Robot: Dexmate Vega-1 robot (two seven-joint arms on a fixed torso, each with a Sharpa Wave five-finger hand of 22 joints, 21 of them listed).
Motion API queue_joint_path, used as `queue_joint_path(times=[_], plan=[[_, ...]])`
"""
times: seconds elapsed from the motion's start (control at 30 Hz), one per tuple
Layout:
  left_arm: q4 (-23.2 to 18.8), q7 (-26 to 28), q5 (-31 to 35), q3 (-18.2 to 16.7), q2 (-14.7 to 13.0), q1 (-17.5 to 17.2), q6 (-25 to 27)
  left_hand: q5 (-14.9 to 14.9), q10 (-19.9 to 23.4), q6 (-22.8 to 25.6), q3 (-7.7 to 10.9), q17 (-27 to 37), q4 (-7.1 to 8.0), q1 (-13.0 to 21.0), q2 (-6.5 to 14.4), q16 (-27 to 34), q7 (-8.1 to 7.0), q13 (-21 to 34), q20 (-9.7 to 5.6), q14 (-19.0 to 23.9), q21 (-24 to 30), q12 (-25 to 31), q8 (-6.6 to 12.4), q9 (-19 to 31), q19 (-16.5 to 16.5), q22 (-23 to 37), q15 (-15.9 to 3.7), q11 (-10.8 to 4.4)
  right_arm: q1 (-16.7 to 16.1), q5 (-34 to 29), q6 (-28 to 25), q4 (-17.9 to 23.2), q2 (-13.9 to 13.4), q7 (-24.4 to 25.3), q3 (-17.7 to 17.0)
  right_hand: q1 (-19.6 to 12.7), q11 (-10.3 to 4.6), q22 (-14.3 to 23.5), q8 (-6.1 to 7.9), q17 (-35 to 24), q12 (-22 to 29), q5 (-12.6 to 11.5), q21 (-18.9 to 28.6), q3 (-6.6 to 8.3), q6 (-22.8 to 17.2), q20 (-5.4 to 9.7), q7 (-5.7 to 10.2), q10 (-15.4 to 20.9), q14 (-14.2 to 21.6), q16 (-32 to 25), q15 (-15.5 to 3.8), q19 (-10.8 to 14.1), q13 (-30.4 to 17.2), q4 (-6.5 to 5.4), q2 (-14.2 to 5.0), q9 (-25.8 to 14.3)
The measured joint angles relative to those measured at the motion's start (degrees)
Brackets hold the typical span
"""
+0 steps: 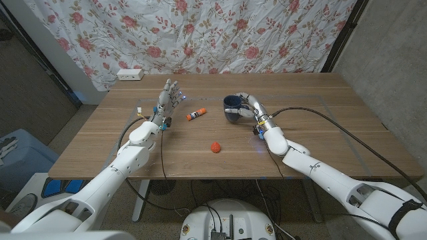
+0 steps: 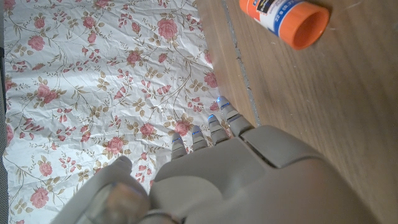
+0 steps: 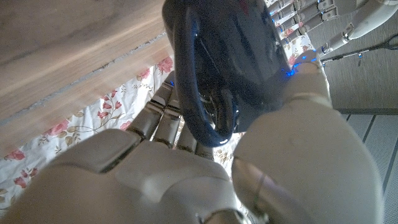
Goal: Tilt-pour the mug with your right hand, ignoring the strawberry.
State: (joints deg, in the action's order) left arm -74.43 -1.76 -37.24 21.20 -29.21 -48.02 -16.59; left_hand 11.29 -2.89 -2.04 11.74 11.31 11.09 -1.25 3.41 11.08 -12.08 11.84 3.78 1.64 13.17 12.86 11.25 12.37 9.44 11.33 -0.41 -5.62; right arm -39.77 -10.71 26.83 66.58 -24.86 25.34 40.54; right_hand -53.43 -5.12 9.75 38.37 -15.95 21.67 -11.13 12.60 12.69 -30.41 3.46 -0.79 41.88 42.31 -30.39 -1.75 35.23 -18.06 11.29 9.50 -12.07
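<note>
A rose-patterned cloth (image 1: pixel 200 33) is hung behind a wooden table (image 1: pixel 320 127), on which a white power strip (image 1: pixel 130 74) is set at the far left corner. On the far right-of-centre part of the table, the dark blue mug (image 1: pixel 233 108) is held by the right hand (image 1: pixel 250 109); it is seen with its mouth turned up and toward the left side of the table, though how far it is tilted cannot be told. In the right wrist view the fingers (image 3: pixel 163 115) are seen round the outside of the mug, behind its handle, with the thumb pressed against the mug's side. The left hand (image 1: pixel 167 100) is held up on the far left part of the table with its fingers spread and nothing in them; in the left wrist view its fingertips (image 2: pixel 217 121) are seen pointed toward the cloth. A glue stick with an orange cap (image 1: pixel 195 115) is laid on its side between the two hands, near the left hand. The strawberry (image 1: pixel 215 147) is left lying alone nearer the front edge, well apart from the mug.
</note>
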Motion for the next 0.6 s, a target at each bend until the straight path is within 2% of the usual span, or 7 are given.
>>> queue_joint_path(times=[0.07, 0.1, 0.37, 0.6], plan=[[0.00, 0.00, 0.00, 0.00, 0.00, 0.00, 0.00, 0.00, 0.00, 0.00, 0.00, 0.00, 0.00, 0.00, 0.00, 0.00, 0.00, 0.00, 0.00, 0.00, 0.00, 0.00, 0.00, 0.00, 0.00, 0.00, 0.00, 0.00, -0.20, -0.05, -0.84, 1.05, -0.43, -0.46, -0.30, 0.00, 0.30, 0.00, 0.03, 0.00, -0.01, 0.31, 0.00, 0.00, -0.21, -0.22, -0.21, 0.30, 0.00, 0.00, -0.01, 0.24, 0.00, 0.00, 0.00, 0.10], [0.00, 0.00, 0.00, 0.00, 0.00, 0.00, 0.00, 0.00, 0.00, 0.00, 0.00, 0.00, 0.00, 0.00, 0.00, 0.00, 0.00, 0.00, 0.00, 0.00, 0.00, 0.00, 0.00, 0.00, 0.00, 0.00, 0.00, 0.00, -0.28, -0.08, -1.15, 1.51, -0.64, -0.64, -0.42, 0.00, 0.31, 0.00, 0.18, 0.00, -0.01, 0.34, 0.00, 0.00, -0.22, -0.28, -0.22, 0.31, 0.60, 0.00, -0.60, 0.50, 0.00, 0.00, 0.00, 0.14], [0.00, 0.00, 0.00, 0.00, 0.00, 0.00, 0.00, 0.00, 0.00, 0.00, 0.00, 0.00, 0.00, 0.00, 0.00, 0.00, 0.00, 0.00, 0.00, 0.00, 0.00, 0.00, 0.00, 0.00, 0.00, 0.00, 0.00, 0.00, -0.98, -0.26, -3.51, 5.71, -2.51, -2.14, -1.55, -0.37, 1.11, 0.00, 0.24, 0.27, 0.44, 0.55, 0.00, -0.01, -0.75, -0.07, -0.75, 1.13, 1.03, 0.00, -0.20, 0.71, -0.14, -0.01, 0.37, 0.24], [0.00, 0.00, 0.00, 0.00, 0.00, -0.01, 0.00, 0.00, 0.00, 0.00, 0.00, 0.00, 0.00, 0.00, 0.00, 0.00, 0.00, 0.00, 0.00, 0.00, 0.00, 0.00, 0.00, 0.00, 0.00, 0.00, 0.00, 0.00, -1.33, -0.54, -5.37, 8.75, -3.94, -3.42, -2.33, -0.37, 1.25, 0.00, 0.65, 0.57, 0.48, 0.55, 0.00, -0.01, -0.83, 0.02, -0.83, 1.26, 1.32, 0.01, -0.50, 1.21, -0.24, -0.01, 0.37, 0.23]])
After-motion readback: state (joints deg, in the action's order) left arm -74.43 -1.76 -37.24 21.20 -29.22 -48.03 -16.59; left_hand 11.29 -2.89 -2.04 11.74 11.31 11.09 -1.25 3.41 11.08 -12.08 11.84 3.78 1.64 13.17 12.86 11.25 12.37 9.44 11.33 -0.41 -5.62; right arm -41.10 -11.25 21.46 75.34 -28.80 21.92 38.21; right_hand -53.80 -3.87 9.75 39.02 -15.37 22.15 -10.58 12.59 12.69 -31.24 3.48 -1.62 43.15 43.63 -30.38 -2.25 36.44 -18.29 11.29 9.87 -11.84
